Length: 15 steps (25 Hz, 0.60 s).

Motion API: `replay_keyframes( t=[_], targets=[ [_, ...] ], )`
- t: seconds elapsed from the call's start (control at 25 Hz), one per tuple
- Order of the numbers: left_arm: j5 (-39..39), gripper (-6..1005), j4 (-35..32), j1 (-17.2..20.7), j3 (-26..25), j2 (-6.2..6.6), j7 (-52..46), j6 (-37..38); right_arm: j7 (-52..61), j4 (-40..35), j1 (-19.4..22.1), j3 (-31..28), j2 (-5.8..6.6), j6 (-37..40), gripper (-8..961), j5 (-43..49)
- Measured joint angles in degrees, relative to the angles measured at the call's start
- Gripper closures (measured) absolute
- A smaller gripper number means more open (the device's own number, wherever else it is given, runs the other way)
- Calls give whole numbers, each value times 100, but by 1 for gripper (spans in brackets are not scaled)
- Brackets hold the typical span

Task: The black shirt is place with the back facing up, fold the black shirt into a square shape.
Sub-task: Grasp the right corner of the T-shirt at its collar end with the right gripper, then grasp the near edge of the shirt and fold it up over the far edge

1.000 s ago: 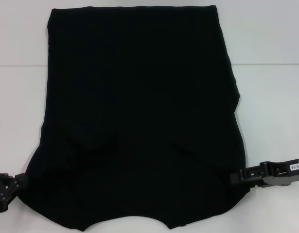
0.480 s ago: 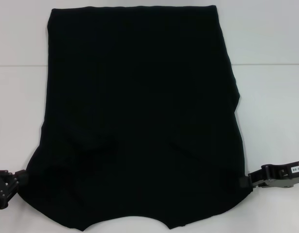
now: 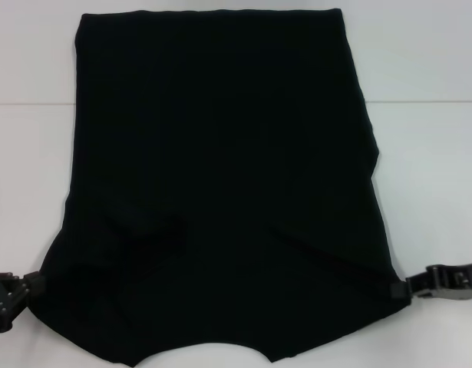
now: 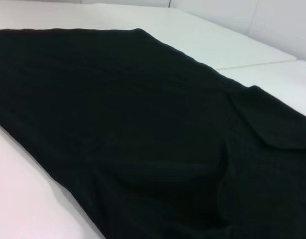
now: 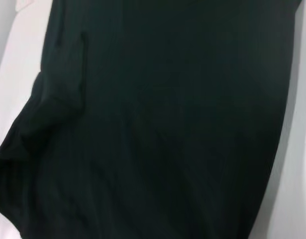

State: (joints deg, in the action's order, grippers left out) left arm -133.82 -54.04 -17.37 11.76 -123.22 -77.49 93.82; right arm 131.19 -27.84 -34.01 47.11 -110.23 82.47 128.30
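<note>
The black shirt (image 3: pixel 220 192) lies flat on the white table (image 3: pixel 435 169), plain side up, with its sides folded inward and a curved hem or neckline at the near edge. My left gripper (image 3: pixel 32 285) sits at the shirt's near left corner, touching the cloth edge. At the near right corner, my right gripper (image 3: pixel 401 290) holds the cloth edge, which is drawn outward into a small point. The left wrist view is filled with the shirt (image 4: pixel 143 124) lying on the table. In the right wrist view the shirt (image 5: pixel 167 124) takes up almost all of the picture.
A seam (image 3: pixel 427 102) crosses the white table behind the shirt's middle. Bare table surface (image 3: pixel 28 153) lies on both sides of the shirt and beyond its far edge.
My right gripper has slid outward to the right, from over the cloth to its edge, and the shirt's near right corner has stretched out with it. The left gripper has barely moved.
</note>
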Motion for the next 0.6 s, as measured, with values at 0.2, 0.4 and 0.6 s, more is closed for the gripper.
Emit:
replay_keyframes(
  t=[0.2, 0.4, 0.6],
  targets=[
    [15, 989, -28, 51, -369, 1, -150, 640, -486, -14, 298, -434, 79, 380, 895, 3],
    [18, 989, 22, 109, -823, 8, -186, 1157, -935, -22, 639, -690, 242, 743, 895, 19],
    [18, 988, 236, 268, -1051, 8, -187, 1338, -1328, -28, 1030, -953, 406, 974, 895, 29]
  ],
)
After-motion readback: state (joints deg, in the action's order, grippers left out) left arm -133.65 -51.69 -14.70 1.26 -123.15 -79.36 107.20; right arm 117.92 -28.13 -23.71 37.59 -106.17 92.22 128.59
